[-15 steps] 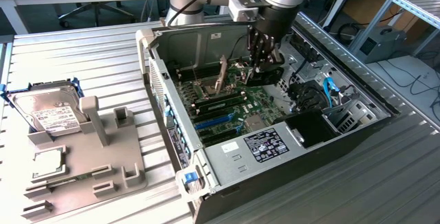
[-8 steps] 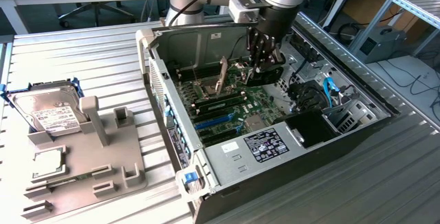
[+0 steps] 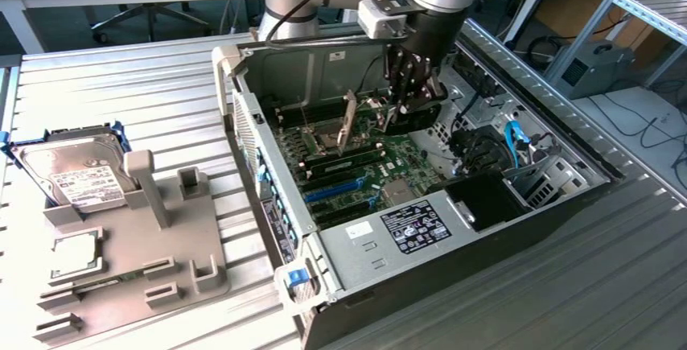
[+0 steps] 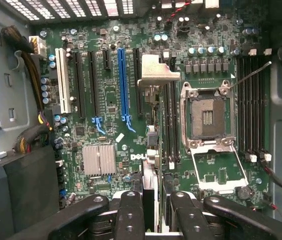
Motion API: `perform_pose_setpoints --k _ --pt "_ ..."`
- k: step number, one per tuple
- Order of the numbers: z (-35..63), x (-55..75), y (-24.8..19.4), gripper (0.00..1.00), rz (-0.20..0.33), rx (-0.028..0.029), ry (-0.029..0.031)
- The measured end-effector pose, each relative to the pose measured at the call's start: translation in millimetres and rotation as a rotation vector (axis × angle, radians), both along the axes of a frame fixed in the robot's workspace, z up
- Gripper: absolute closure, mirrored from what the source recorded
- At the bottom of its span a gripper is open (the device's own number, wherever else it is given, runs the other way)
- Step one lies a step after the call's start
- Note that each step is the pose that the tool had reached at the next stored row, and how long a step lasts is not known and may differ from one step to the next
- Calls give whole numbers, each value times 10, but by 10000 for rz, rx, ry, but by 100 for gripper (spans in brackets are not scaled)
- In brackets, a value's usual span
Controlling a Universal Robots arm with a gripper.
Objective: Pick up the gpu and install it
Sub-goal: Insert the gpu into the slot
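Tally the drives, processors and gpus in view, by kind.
hard drive: 1
processor: 1
gpu: 1
Total: 3

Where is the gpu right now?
Wrist view: the gpu is gripped edge-on in the claw, over the motherboard between the blue slot and the open processor socket.

Colours inside the open computer case

The motherboard (image 4: 145, 100) is green with one blue slot (image 4: 122, 82) and one white slot (image 4: 62, 80); the gripper (image 4: 150, 210) is black.
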State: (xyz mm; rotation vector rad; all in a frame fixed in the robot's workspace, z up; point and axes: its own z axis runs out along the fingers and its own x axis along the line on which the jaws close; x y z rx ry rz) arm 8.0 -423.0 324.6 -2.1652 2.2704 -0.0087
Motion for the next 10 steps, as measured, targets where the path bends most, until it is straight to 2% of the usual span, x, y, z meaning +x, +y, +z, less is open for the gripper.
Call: perform_pose_setpoints --k 10 --pt "-1 0 0 74 633 1 0"
